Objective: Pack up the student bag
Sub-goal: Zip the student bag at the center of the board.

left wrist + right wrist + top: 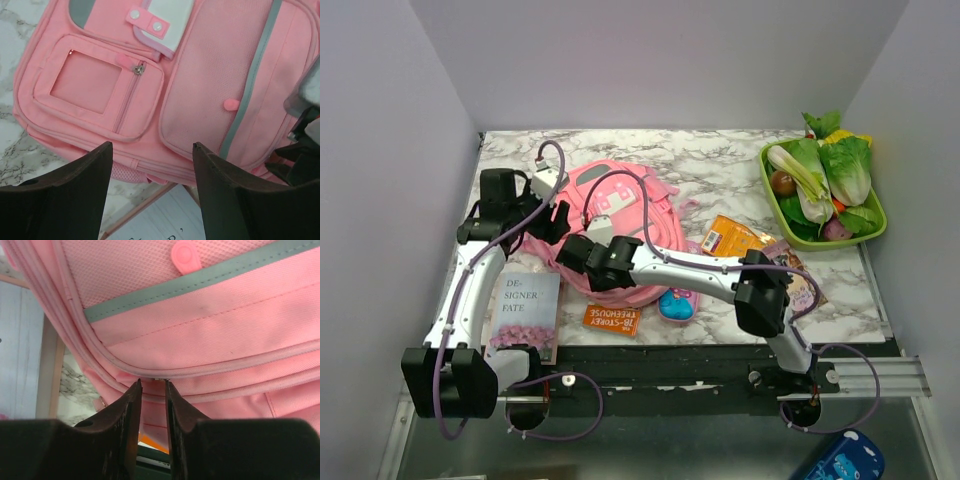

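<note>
Two arms reach in from the near rail and meet over the student bag [215, 75], which lies flat on the table, left of its middle. Nearest, a pale book [525, 310] sits beneath the left arm, with its far edge tucked against the bag. An orange paperback [611, 319] and a small pink-and-blue case [678, 305] lie just off the bag's near edge.

The left gripper [152, 150] hangs above the bag's left edge with its fingers spread wide and nothing between them. The right gripper [153, 382] has its fingers almost together, tips at the zip seam on the bag's side. Whether they pinch anything cannot be told.

Right of the bag lies an orange packet [730, 237]. Beyond it the bare marble table [720, 170] runs open to the back. In the far right corner sits a green tray [763, 170] of vegetables. White walls close in on three sides.
</note>
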You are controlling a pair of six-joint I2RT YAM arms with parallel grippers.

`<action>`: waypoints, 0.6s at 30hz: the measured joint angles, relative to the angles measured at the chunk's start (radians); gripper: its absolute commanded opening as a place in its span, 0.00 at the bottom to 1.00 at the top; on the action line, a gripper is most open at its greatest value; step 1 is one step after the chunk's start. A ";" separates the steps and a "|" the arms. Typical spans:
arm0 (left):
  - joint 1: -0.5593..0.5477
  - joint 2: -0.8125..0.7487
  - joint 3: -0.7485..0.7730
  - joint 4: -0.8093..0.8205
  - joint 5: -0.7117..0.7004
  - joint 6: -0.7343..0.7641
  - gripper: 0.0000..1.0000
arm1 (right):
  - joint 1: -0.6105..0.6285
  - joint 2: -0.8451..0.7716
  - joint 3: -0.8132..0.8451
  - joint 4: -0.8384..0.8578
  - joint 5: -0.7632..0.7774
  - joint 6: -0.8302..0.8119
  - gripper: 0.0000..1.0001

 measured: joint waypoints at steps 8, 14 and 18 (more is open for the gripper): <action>0.000 -0.011 -0.118 -0.071 0.108 0.333 0.73 | -0.010 -0.151 -0.233 0.034 0.082 0.075 0.34; -0.002 -0.108 -0.255 -0.143 0.252 0.637 0.75 | -0.088 -0.322 -0.493 0.123 0.047 0.154 0.34; -0.011 -0.085 -0.254 -0.162 0.288 0.782 0.77 | -0.140 -0.389 -0.600 0.214 -0.015 0.201 0.34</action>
